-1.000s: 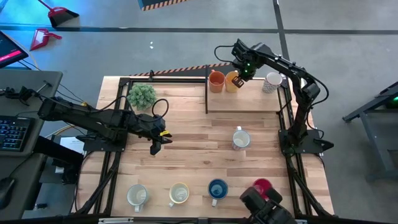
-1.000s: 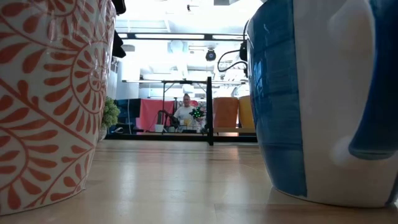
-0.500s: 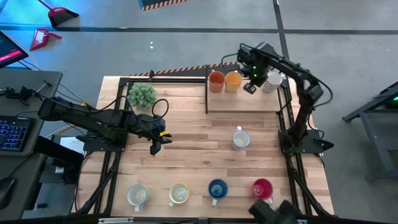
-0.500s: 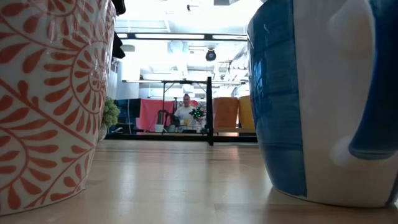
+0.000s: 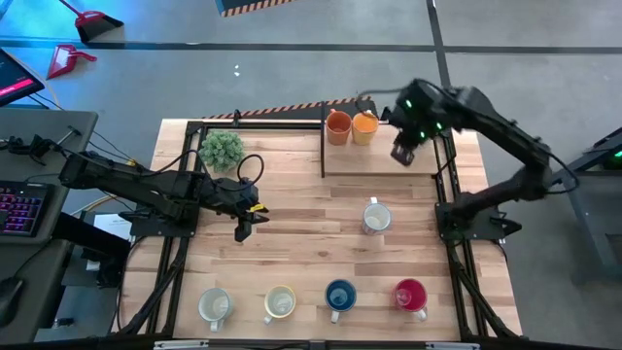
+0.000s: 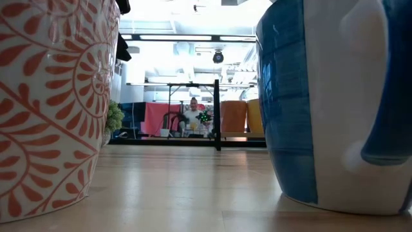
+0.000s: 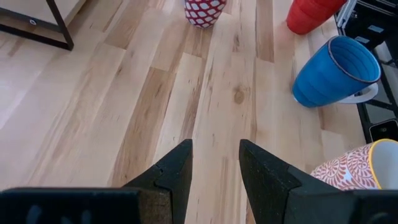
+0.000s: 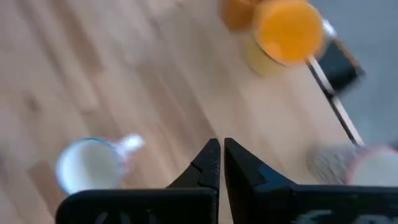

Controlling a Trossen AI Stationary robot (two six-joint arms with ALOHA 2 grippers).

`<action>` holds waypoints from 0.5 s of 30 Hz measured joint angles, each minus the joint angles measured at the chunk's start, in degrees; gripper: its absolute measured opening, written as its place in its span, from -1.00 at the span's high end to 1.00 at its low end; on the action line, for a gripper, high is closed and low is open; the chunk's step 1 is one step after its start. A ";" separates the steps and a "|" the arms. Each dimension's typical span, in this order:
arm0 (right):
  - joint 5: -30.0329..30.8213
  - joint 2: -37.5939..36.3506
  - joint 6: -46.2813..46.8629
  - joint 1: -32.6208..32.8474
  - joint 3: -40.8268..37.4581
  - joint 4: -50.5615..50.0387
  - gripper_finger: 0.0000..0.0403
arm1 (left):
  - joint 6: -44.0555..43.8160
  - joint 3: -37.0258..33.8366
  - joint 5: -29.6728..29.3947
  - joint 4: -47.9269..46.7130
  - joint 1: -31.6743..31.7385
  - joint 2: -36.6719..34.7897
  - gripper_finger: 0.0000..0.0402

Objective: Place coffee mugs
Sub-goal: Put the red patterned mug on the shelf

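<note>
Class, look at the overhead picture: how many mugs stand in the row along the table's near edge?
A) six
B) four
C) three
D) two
B: the row holds a white mug, a patterned mug, a blue mug and a red-pink mug.

No readable text, label or number anywhere.

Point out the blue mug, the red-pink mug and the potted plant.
blue mug [image 5: 340,295], high view, on its blue inside.
red-pink mug [image 5: 409,293], high view, on its open top.
potted plant [image 5: 222,149], high view, on its green leaves.
</note>
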 joint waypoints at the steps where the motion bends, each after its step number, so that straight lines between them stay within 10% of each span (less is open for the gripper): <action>1: -0.47 -2.02 0.93 2.05 -1.88 2.14 1.00 | -0.10 0.00 0.00 0.01 0.01 0.00 0.40; 15: 1.43 -24.46 18.13 22.26 -38.87 27.79 1.00 | -1.49 0.00 0.01 0.42 0.01 0.00 0.40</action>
